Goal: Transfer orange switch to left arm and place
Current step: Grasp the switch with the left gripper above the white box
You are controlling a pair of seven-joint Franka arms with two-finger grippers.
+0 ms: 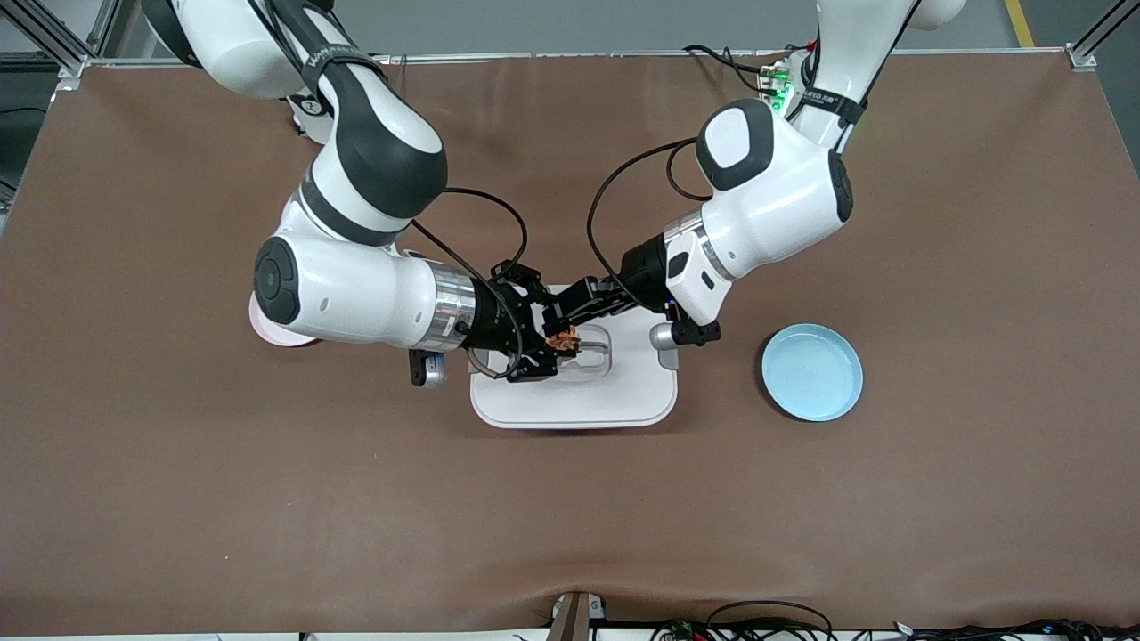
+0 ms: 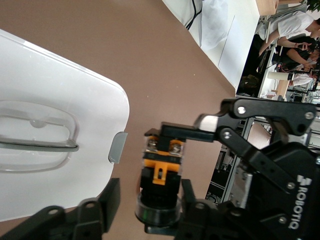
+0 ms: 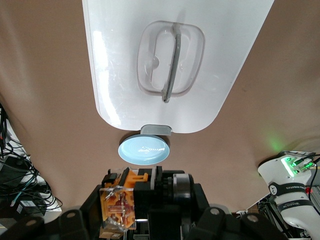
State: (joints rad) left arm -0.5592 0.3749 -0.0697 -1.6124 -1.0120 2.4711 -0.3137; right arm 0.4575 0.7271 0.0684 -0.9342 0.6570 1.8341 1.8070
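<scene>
Over box (image 1: 574,392), orange switch (image 1: 563,341), blue plate (image 1: 811,371) beside

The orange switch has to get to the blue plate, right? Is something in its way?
Partly. Both pincers, the right pincer and the left pincer, meet at the orange switch in the air above the box. The blue plate lies beside the box toward the left arm's end, with only bare table between them.

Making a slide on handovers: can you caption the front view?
Above the box, both hands, right and left, grip the orange switch mid-handover; blue plate beside the box.
</scene>
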